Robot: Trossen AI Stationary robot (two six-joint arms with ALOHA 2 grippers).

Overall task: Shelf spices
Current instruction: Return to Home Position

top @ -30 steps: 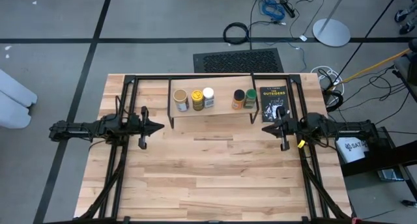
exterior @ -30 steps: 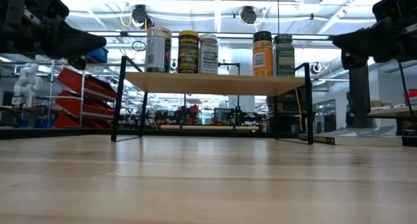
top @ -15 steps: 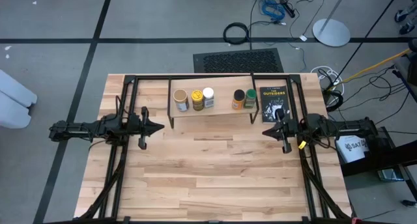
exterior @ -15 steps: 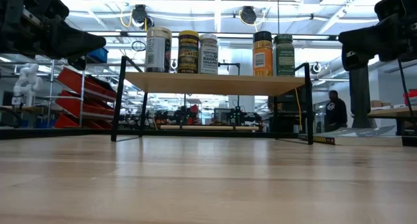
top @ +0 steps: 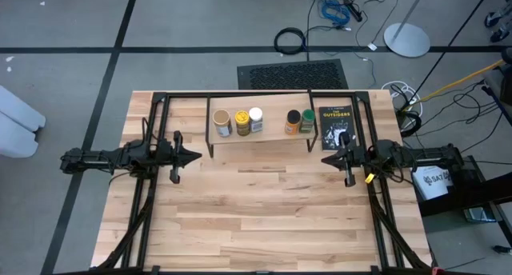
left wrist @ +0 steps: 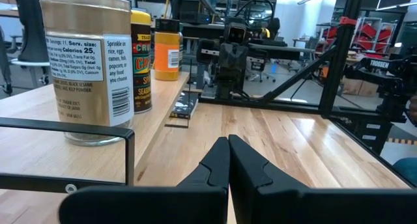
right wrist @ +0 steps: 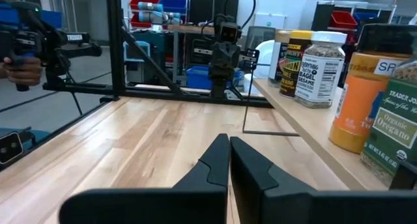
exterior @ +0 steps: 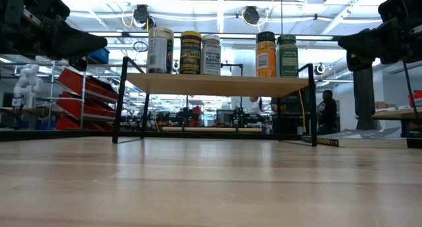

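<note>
All five spice jars (top: 242, 121) stand on the shelf (top: 273, 125).
My left gripper (top: 198, 156) and right gripper (top: 325, 157) hang clenched, empty, flanking the shelf.

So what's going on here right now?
Nothing is being handled. All five spice jars stand on the shelf, three toward its left end and two toward its right. The left gripper and right gripper are both shut and empty, held at either side of the table. A black book lies beside the shelf.
</note>
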